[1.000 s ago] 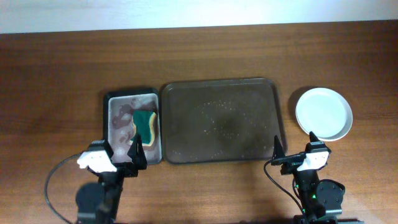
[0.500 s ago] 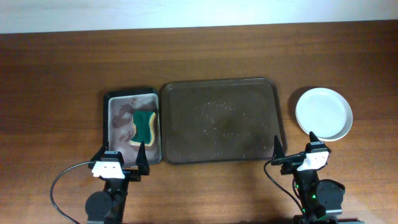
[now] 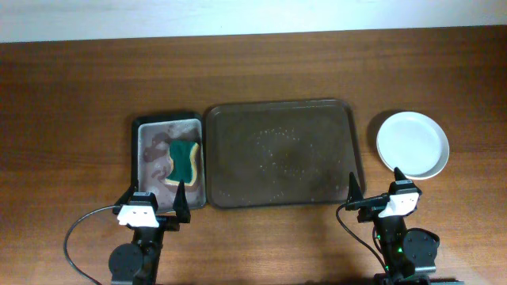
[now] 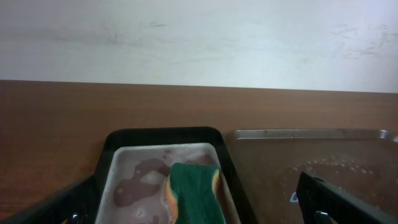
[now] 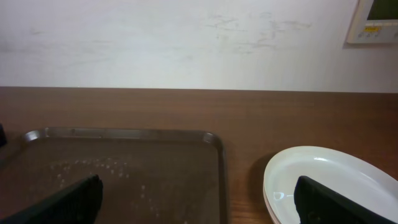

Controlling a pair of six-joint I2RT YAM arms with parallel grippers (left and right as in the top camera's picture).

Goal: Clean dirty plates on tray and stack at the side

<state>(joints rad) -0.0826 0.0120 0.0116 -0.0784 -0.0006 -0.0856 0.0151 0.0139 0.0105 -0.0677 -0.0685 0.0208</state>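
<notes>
The dark brown tray (image 3: 279, 111) lies mid-table with no plates on it, only wet soapy specks; it also shows in the left wrist view (image 4: 323, 158) and the right wrist view (image 5: 124, 168). Plain white plates (image 3: 412, 144) sit stacked to the right of the tray, also seen in the right wrist view (image 5: 323, 180); how many are in the stack I cannot tell. My left gripper (image 3: 154, 198) is open and empty at the table's front, near the grey pan. My right gripper (image 3: 375, 192) is open and empty at the front, between tray and plates.
A grey metal pan with a black rim (image 3: 150, 131) stands left of the tray, holding murky water and a green and yellow sponge (image 3: 184, 161); the sponge also shows in the left wrist view (image 4: 194, 193). A white wall runs behind the table.
My left gripper has swung from a tilted pose to square and settled slightly right at the front edge. The right arm, tray, plates and sponge have not moved.
</notes>
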